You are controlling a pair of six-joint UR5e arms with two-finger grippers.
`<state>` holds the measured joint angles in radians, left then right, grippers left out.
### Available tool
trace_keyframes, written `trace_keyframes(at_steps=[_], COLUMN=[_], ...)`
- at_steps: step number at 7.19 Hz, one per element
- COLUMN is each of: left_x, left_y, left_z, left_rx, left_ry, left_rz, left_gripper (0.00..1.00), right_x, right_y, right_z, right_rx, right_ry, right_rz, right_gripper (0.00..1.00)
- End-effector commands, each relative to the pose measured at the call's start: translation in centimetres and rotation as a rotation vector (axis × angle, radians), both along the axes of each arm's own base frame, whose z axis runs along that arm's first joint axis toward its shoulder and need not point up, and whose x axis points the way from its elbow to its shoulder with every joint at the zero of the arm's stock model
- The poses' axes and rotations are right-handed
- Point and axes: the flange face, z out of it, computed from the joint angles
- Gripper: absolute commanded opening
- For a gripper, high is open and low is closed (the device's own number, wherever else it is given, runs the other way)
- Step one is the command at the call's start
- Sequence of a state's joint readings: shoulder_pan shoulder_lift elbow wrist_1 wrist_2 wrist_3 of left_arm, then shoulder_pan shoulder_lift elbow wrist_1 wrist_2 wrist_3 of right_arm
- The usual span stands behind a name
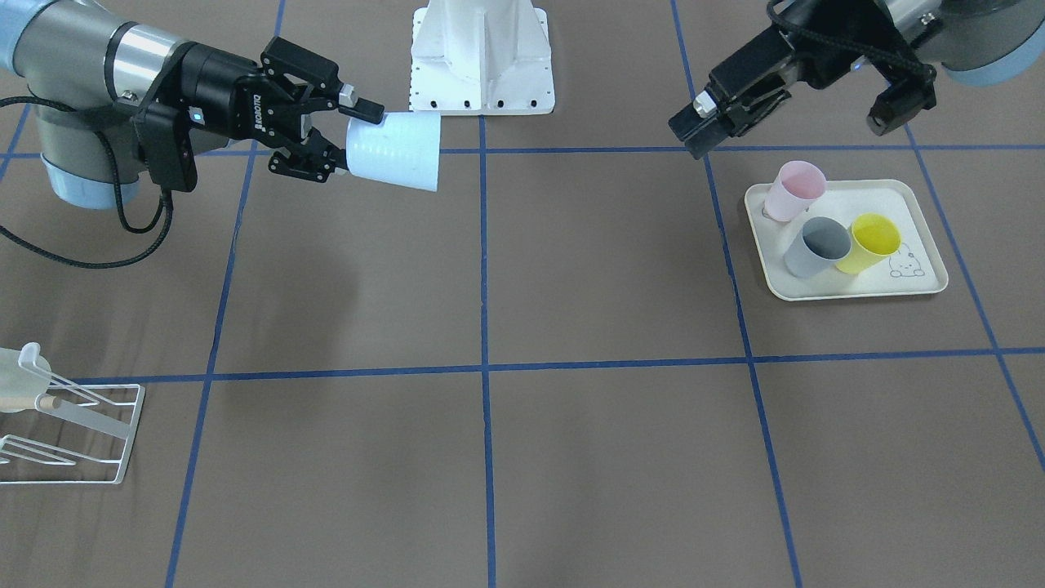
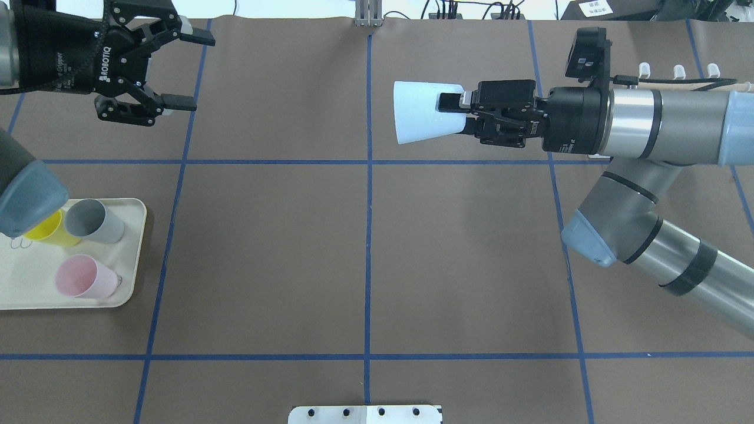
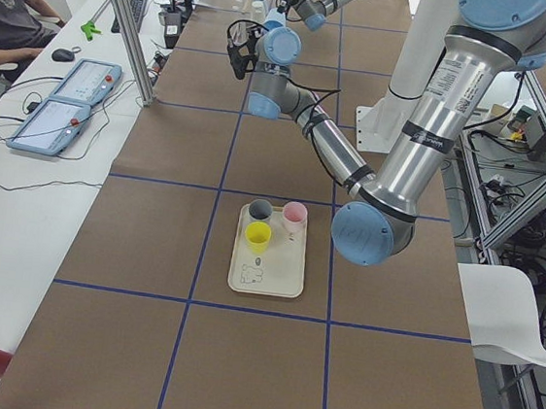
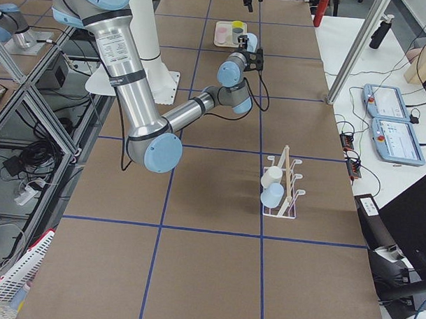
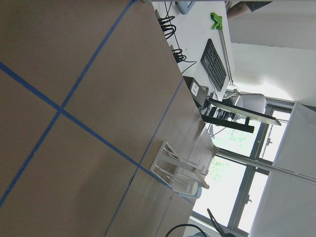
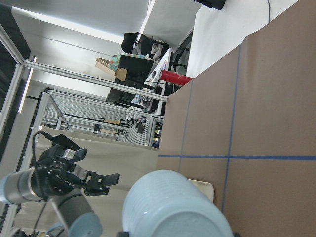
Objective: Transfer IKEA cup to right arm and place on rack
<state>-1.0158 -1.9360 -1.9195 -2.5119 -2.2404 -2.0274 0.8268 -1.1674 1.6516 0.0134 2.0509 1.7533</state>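
The IKEA cup (image 1: 396, 151) is pale blue and hangs on its side above the table, its wide mouth facing the left arm. My right gripper (image 1: 359, 139) is shut on its narrow base end; the overhead view shows the same hold, with the right gripper (image 2: 456, 115) on the cup (image 2: 421, 112). The cup (image 6: 173, 207) fills the bottom of the right wrist view. My left gripper (image 2: 193, 72) is open and holds nothing, well apart from the cup. The white wire rack (image 1: 73, 425) stands at the table edge on the right arm's side, and the rack (image 4: 282, 190) bears two pale cups.
A cream tray (image 2: 132, 253) on the left arm's side holds a pink cup (image 2: 82, 278), a grey cup (image 2: 91, 221) and a yellow cup (image 2: 50, 231). The white robot base (image 1: 482, 57) stands mid-table. A person (image 3: 5, 10) sits at a side desk.
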Motion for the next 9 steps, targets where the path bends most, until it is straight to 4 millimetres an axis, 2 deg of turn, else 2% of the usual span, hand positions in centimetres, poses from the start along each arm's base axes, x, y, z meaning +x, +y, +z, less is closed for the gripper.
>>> trace_keyframes(at_steps=[1, 2, 3, 4, 6, 9], left_x=[-1.6, -2.2, -3.5, -4.6, -5.7, -7.1], left_y=[-1.6, -1.3, -1.2, -1.4, -2.4, -2.1], left_z=[0.9, 1.4, 2.7, 3.3, 5.7, 10.8], left_rx=[0.05, 0.102, 0.158, 0.164, 0.187, 0.202], left_ry=[-0.161, -0.252, -0.366, -0.451, -0.574, -0.712], left_rz=[-0.02, -0.015, -0.011, -0.005, -0.017, -0.02], left_gripper=[1.0, 1.0, 1.0, 1.0, 1.0, 1.0], right_x=[4.0, 5.9, 7.8, 10.1, 12.8, 15.2], right_y=[-4.0, -5.8, -6.9, -7.4, -6.9, -6.2], right_z=[1.0, 1.3, 1.5, 1.4, 4.0, 3.5], right_rx=[-0.003, 0.002, 0.03, -0.026, -0.082, -0.152], right_ry=[0.211, 0.317, 0.405, 0.453, 0.577, 0.871], right_rz=[0.049, 0.051, 0.057, 0.064, 0.086, 0.061], right_gripper=[0.42, 0.42, 0.42, 0.41, 0.4, 0.4])
